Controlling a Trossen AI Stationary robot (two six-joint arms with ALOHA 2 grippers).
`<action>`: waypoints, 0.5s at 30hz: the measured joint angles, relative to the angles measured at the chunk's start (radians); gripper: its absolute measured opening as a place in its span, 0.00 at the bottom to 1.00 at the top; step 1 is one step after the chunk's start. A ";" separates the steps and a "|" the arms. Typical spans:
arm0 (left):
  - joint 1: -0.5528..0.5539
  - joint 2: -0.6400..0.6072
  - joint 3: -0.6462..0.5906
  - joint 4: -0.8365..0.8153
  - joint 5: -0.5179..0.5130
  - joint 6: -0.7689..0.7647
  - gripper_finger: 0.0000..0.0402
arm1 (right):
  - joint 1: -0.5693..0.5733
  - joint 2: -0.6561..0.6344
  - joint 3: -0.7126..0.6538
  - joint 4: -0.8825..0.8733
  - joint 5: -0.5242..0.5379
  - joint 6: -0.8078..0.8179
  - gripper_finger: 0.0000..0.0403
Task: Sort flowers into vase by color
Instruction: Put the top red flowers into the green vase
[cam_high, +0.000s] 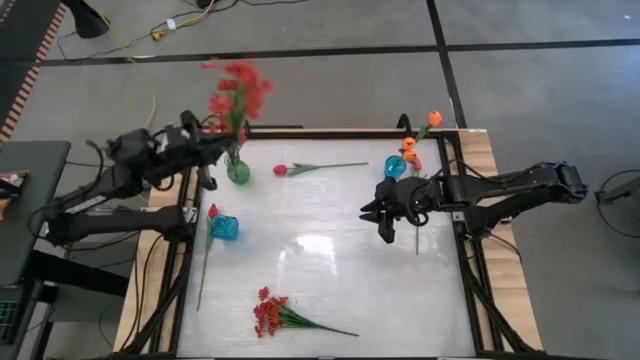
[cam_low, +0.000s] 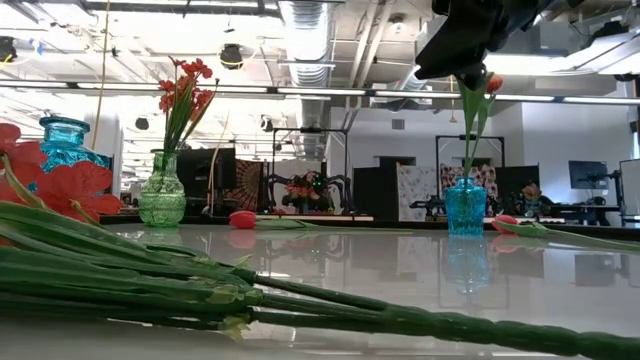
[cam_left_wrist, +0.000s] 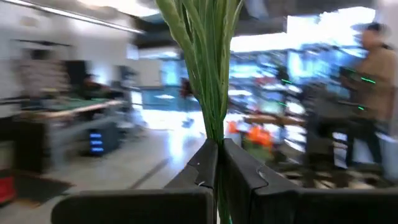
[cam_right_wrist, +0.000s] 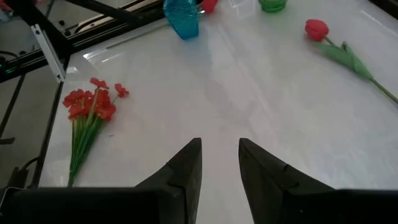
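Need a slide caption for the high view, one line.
Left end effector holds a red spray high above the table; right end effector open, empty; red tulip on table.

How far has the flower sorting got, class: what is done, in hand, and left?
Done: orange tulips stand in the right blue vase. In hand: the left gripper is shut on a red spray high above the table. Left: a red tulip and another spray lie on the table. The right gripper hovers open, empty.
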 joint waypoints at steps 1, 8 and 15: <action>0.000 -0.034 -0.040 0.026 -0.047 -0.004 0.00 | -0.004 0.000 0.000 0.000 0.000 0.000 0.33; 0.000 -0.225 -0.249 0.125 -0.352 -0.009 0.00 | -0.016 0.000 0.000 0.000 -0.001 -0.039 0.33; 0.000 -0.294 -0.355 0.141 -0.614 -0.009 0.00 | -0.016 0.000 0.000 0.000 -0.001 -0.074 0.33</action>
